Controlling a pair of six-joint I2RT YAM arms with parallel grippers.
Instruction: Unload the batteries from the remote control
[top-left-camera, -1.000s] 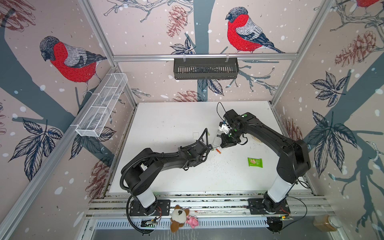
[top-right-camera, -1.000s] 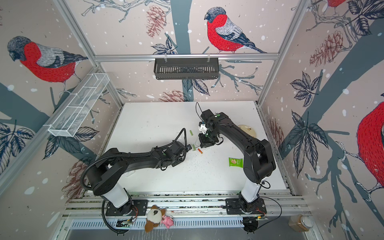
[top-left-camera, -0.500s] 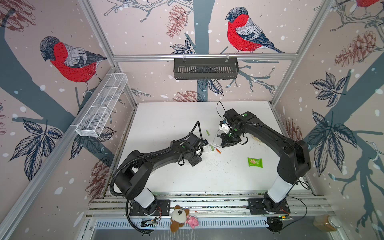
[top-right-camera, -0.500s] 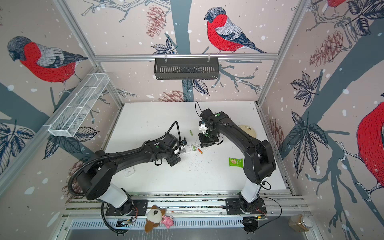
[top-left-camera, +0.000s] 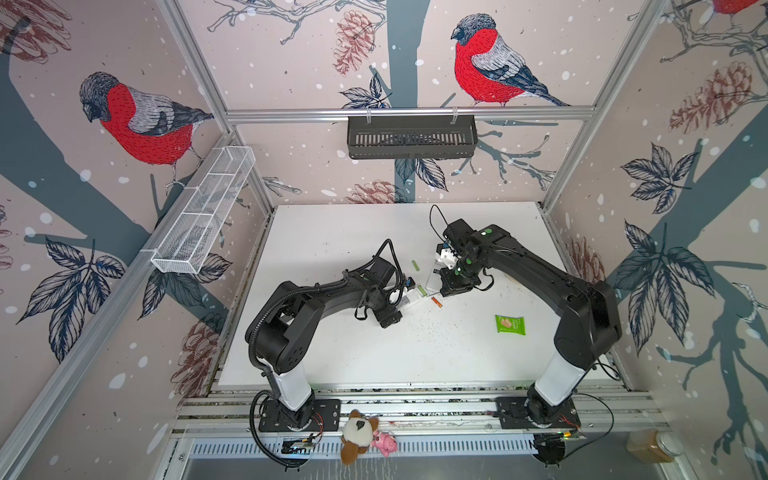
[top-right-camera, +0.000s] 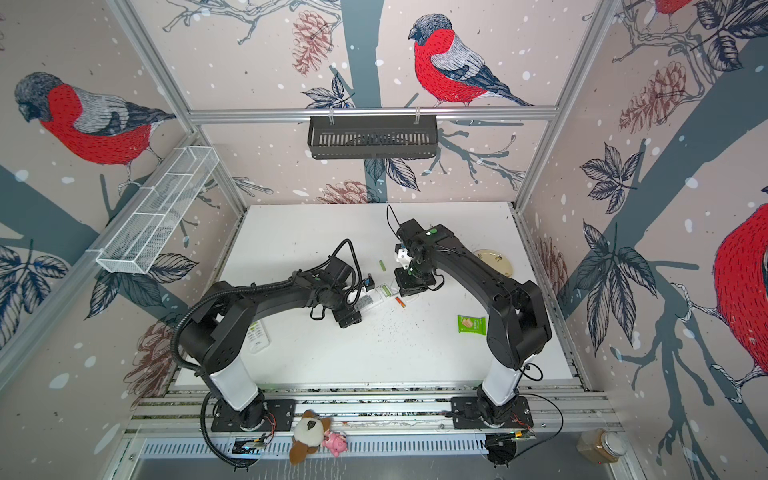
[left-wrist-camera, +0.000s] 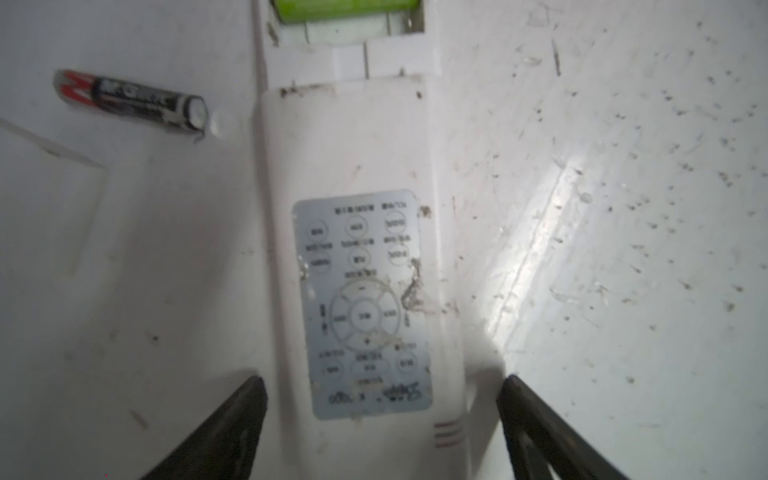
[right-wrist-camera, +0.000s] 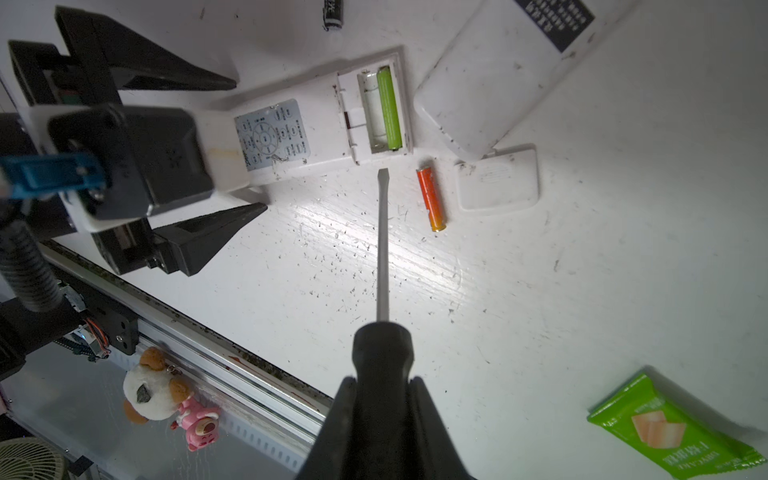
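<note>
We hold the screwdriver (right-wrist-camera: 382, 249), tip aimed at the remote (right-wrist-camera: 316, 124).
Our right gripper (right-wrist-camera: 382, 384) clamps its black handle; lime battery (right-wrist-camera: 388, 110) sits in the open bay, orange battery (right-wrist-camera: 431, 199) and cover (right-wrist-camera: 496, 180) lie alongside.

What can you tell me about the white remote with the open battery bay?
The white remote looks like scuffed plastic and lies flat on the table, back up, with a grey printed sticker. Its battery bay is open: one lime green battery sits in it, the neighbouring slot empty. The left gripper stands open astride its other end; contact is unclear.
</note>
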